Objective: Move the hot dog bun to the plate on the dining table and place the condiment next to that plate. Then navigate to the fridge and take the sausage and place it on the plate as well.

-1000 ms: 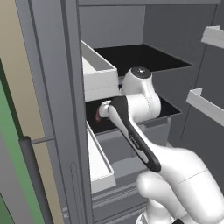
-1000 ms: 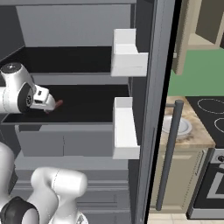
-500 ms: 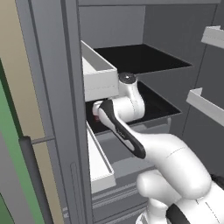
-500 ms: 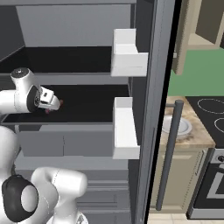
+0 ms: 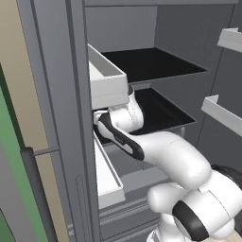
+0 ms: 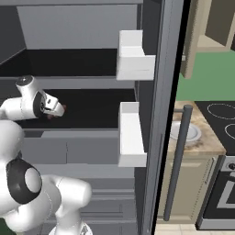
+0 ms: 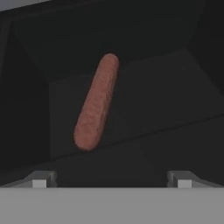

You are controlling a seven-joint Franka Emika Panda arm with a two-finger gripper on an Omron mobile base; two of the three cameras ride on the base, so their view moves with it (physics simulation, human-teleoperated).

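One sausage [image 7: 96, 102] lies on the fridge [image 6: 82, 98] shelf, just ahead of the wide-spread, empty pincer [image 7: 111, 179].

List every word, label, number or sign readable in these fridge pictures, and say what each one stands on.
None: no readable text anywhere.
The sausage, the fridge's black shelves and white door bins are all plain.
The stove front carries pale marks too blurred to read.

Sausage [image 7: 96, 101] flat on the fridge [image 6: 92, 55] lower shelf, just ahead of the wide-spread claw [image 7: 111, 178].
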